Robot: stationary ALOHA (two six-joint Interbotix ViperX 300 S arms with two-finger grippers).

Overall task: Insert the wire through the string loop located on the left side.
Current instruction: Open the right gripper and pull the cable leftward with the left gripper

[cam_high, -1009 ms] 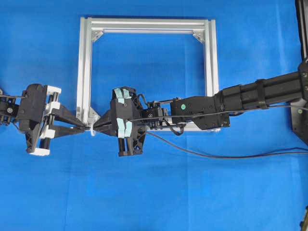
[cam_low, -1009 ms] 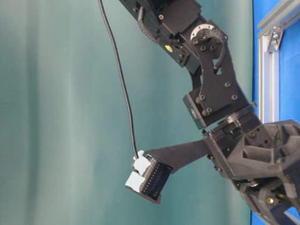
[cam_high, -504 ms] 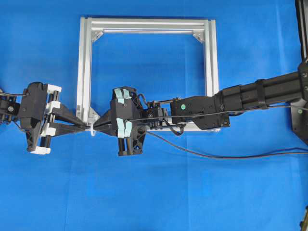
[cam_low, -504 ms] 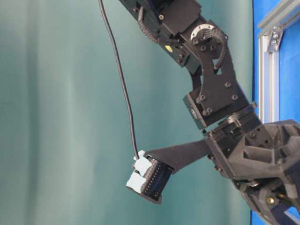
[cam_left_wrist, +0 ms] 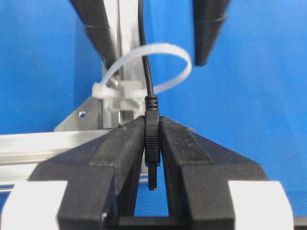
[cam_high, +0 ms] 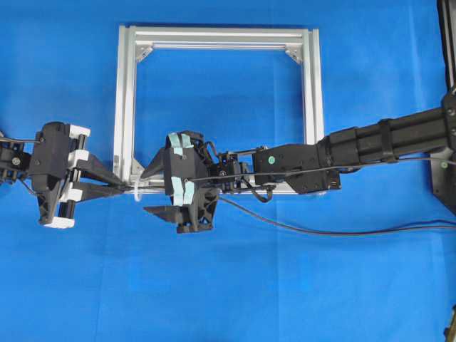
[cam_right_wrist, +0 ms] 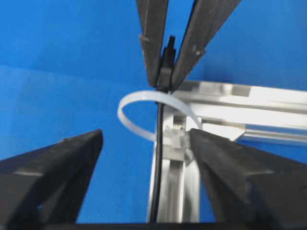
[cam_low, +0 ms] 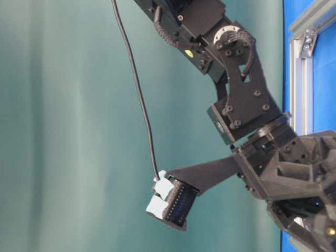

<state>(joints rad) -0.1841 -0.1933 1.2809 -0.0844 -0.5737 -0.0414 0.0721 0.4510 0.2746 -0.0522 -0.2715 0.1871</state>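
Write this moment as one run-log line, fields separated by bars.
thin black wire: through white string loop | left gripper: shut on plug | right gripper: open

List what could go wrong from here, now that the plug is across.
1. The left gripper pinches only the slim plug of the wire. It could slip free if pulled hard.
2. The right gripper stands open with its fingers close on either side of the string loop. Drawing back, a finger might snag the loop or the wire and drag it back out.
3. The loop is thin and tied to the frame. A sideways pull may bend it.
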